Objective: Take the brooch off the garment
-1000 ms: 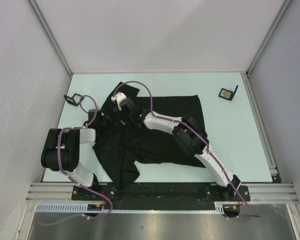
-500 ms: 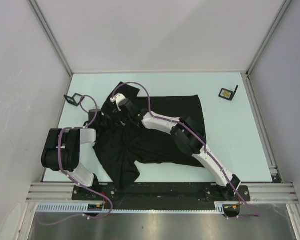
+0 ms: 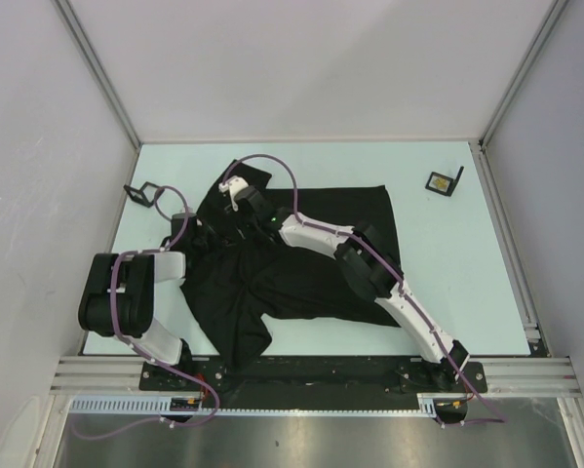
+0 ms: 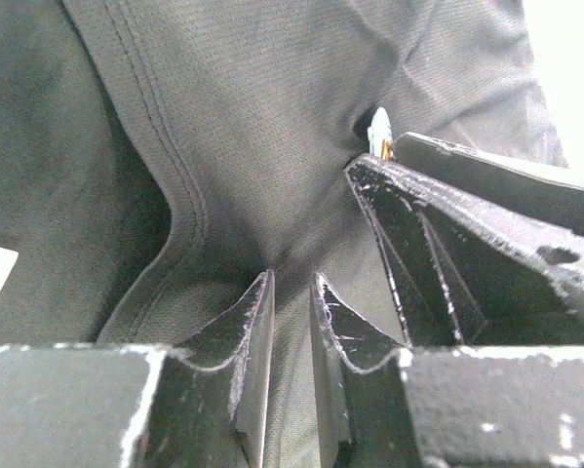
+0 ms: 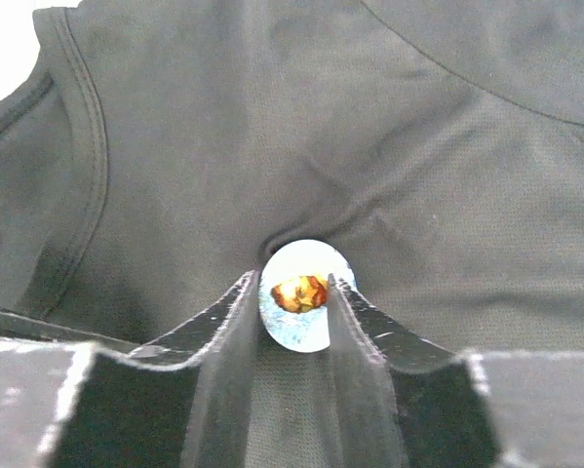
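From above, the garment [image 3: 311,283], a black T-shirt, lies spread and rumpled across the pale tabletop [image 3: 447,273]. The left arm [image 3: 126,292] is folded up at the shirt's left edge. The right arm [image 3: 321,239] stretches across the cloth toward the far left part of the shirt, where the two wrists come close together. A small black stand [image 3: 445,182] sits well apart at the far right corner, and another one [image 3: 143,194] is just off the shirt on the left.

At the left wrist, the left end effector [image 4: 292,283] has its fingers drawn almost together on a pinch of fabric, with creases running into the narrow gap. Just beyond, on the right, the other arm's black fingers [image 4: 447,234] press down on the cloth, and the brooch [image 4: 378,128] shows edge-on at their tip.

At the right wrist, the right end effector [image 5: 293,283] grips the brooch [image 5: 304,297], a pale round disc with an orange-brown centre, one finger on each side. The disc sits against the shirt, and the fabric puckers toward it.
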{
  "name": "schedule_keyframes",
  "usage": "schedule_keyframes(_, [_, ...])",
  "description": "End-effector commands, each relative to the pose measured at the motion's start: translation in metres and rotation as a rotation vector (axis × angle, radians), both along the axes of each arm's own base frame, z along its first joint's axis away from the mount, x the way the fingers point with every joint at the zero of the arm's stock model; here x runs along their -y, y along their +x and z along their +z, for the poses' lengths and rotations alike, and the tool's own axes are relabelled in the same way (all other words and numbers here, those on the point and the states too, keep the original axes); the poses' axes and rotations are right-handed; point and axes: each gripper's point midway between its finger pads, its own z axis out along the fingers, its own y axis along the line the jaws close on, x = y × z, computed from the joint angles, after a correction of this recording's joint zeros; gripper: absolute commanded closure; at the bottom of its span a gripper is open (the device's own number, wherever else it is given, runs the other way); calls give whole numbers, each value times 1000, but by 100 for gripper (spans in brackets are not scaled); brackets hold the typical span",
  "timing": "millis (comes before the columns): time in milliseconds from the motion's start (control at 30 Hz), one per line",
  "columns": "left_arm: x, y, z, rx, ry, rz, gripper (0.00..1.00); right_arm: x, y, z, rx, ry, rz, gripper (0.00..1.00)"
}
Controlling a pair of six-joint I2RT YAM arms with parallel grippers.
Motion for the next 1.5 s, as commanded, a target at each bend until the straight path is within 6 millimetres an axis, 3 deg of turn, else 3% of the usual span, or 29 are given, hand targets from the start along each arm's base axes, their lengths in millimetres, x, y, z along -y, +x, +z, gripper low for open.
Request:
schedule_keyframes(0, [1,4,19,63,-1,-8,74,3,3,-6,-50,24,-15,66])
schedule_keyframes(267, [2,10,28,84,-3,-7,73,2,2,12,-126,170,-1,86])
schedule_keyframes(400, [2,15,31,90,-6,-5,73,13,8,15,-131,206,-22,86])
schedule_keyframes(533, [3,19,34,95,-12,-8,73,15,6,16,-134,207,-27,85])
schedule_keyframes(667, [6,24,37,99,-24,-18,73,18,3,15,-128,191,-34,76])
schedule_keyframes(1000, [12,47,55,138,-44,-39,70,23,4,25,-97,201,-52,79])
schedule_keyframes(1100, [12,57,60,146,-46,-36,69,26,6,26,-103,210,-65,76])
schedule_keyframes(1300, [19,81,53,131,-67,-62,68,29,6,27,-122,235,-69,72])
schedule_keyframes(1467, [27,87,34,84,-76,-98,68,30,8,34,-133,277,-72,58])
